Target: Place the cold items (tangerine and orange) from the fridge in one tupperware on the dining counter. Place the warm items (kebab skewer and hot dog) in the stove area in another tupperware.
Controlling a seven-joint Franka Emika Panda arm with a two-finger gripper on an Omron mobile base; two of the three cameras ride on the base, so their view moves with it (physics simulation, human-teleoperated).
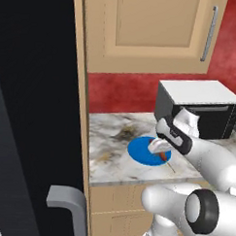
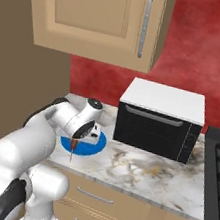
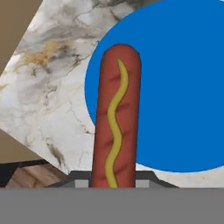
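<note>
The kebab skewer (image 3: 116, 109) with a yellow mustard line stands up between my fingertips in the hand view. My gripper (image 3: 113, 178) is shut on its near end. It hangs over the near edge of a round blue plate (image 3: 183, 87) on the marble counter. From the base, my gripper (image 1: 159, 150) (image 2: 78, 138) points down at the plate (image 1: 138, 152) (image 2: 94, 147), with the reddish kebab skewer (image 1: 163, 156) (image 2: 74, 146) below it. A thin dark line trails from its lower end: its stick. The hot dog, tangerine, orange and tupperware are out of view.
A black toaster oven (image 1: 203, 111) (image 2: 158, 120) with a white top stands just right of the plate. Wall cabinets (image 1: 143, 28) (image 2: 93, 13) hang above. The dark fridge (image 1: 37, 111) is at the left, the stove (image 2: 219, 166) at the far right.
</note>
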